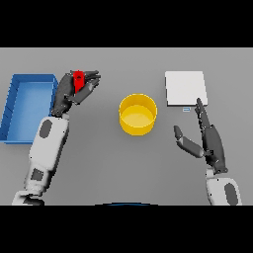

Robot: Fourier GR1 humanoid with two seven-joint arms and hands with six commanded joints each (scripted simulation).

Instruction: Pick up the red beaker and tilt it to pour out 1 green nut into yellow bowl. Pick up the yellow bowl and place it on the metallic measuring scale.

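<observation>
Looking down steeply from head height, facing forward over the grey counter (pixel 123 168). Sitting far enough back to be taking in the yellow bowl (pixel 138 114) near the frame's middle as the landmark. Catching a blue tray (pixel 15 106) well to the left of the bowl at the frame's edge, and the metallic scale (pixel 185 88) to the right of the bowl and farther off. Showing both arms entering from the lower edge, either side of the bowl. Working as the only view, so sharing no part of the scene with another.
</observation>
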